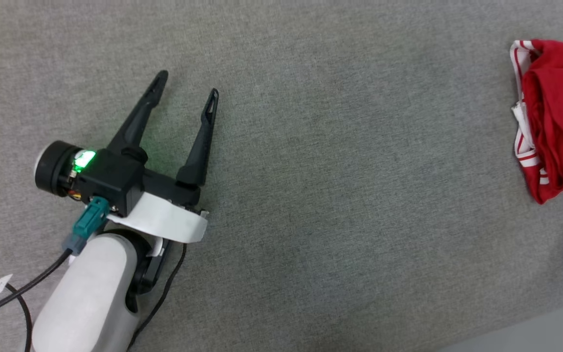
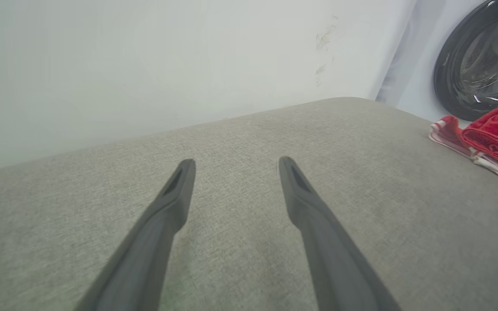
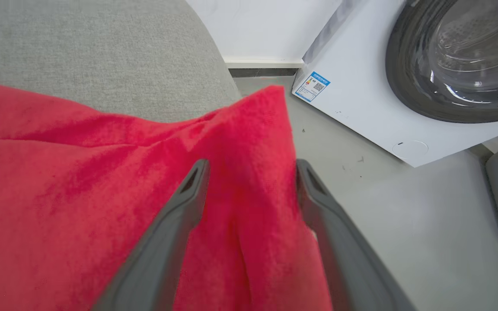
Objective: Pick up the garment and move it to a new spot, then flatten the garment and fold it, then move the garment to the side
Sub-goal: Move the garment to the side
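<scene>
The garment point(image 1: 560, 117) is a bunched red jersey with red-and-white striped trim, lying at the far right edge of the grey cushioned surface point(image 1: 311, 195). My left gripper point(image 1: 188, 84) hovers open at the left, far from it, with nothing between its fingers. From the left wrist view, that gripper point(image 2: 236, 163) points over bare grey fabric, and the garment point(image 2: 491, 138) sits off to the right. In the right wrist view my right gripper point(image 3: 252, 165) has its fingers spread, with a raised fold of the red garment point(image 3: 80, 194) standing between them.
A white washing machine point(image 3: 361, 108) with a dark round door point(image 2: 482, 56) stands on the pale floor point(image 3: 404, 224) just beyond the surface's right end. A white wall point(image 2: 145, 65) runs behind the surface. The surface's edge point(image 1: 530, 318) shows at lower right.
</scene>
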